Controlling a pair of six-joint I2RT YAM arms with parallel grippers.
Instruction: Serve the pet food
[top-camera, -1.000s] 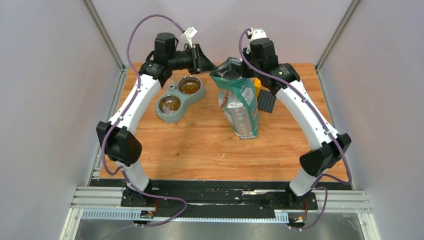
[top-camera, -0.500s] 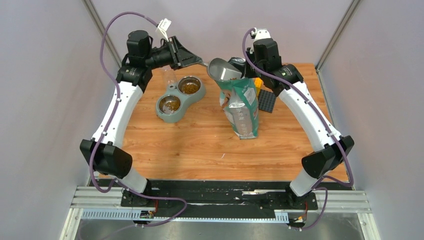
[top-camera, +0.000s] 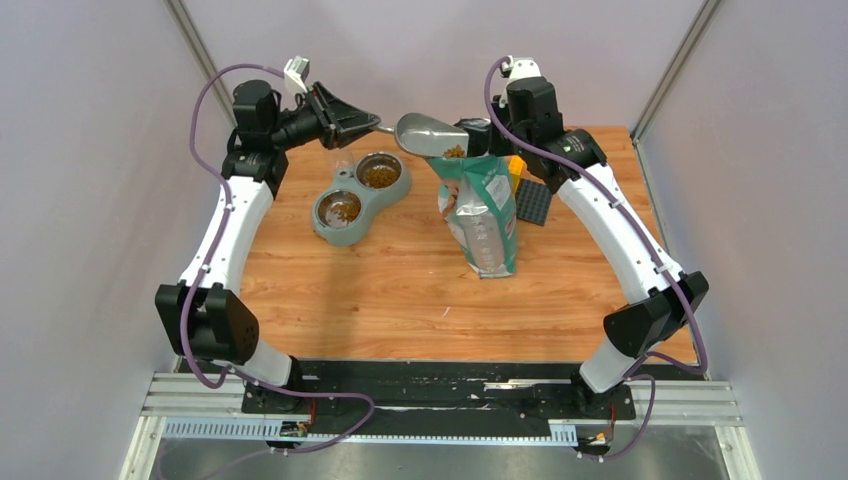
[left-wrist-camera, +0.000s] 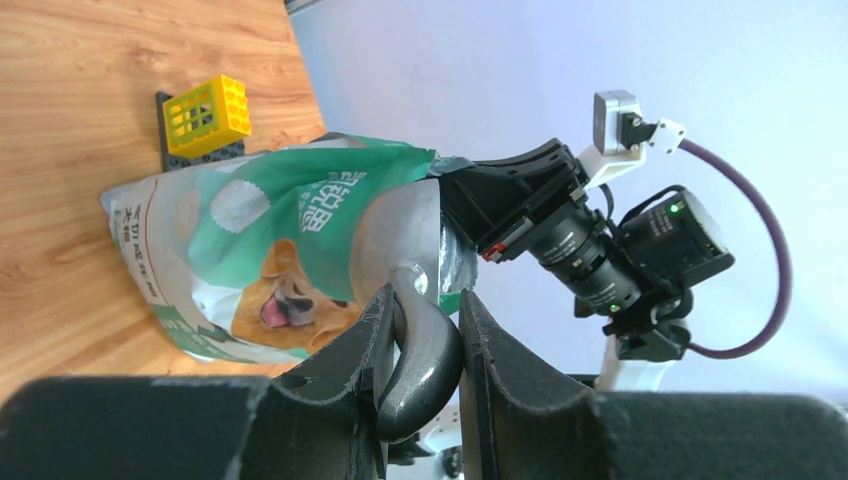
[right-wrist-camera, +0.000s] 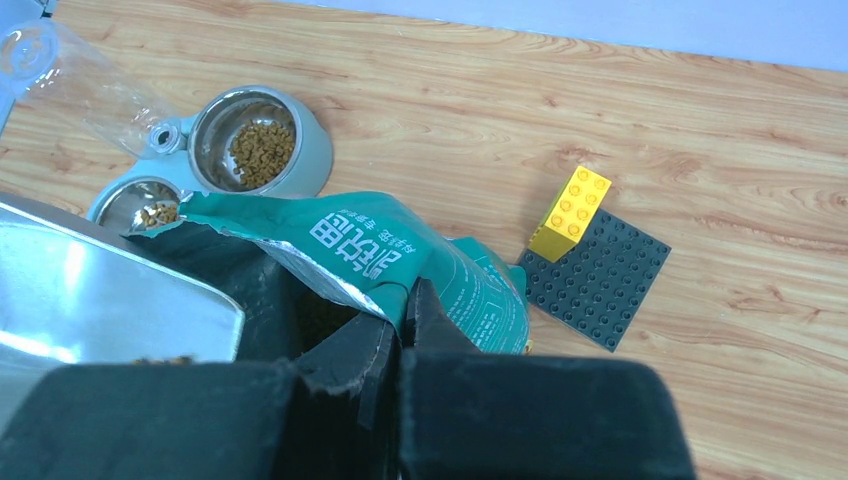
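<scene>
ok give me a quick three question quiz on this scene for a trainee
1. True or false: the scoop is empty.
2. Which gripper pinches the bag's rim? A) left B) right
3. How many cups of the feeder hold kibble?

Key: 1 false, kibble lies in it. 2 B, the right gripper. 3 two.

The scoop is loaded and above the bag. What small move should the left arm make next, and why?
Probably swing the left gripper toward the double bowl, keeping it level, before tipping. It grips the scoop by the handle. Pet food sits in the scoop, which hangs over the mouth of the bag that the right gripper pinches open, beside the bowl rather than above it.
</scene>
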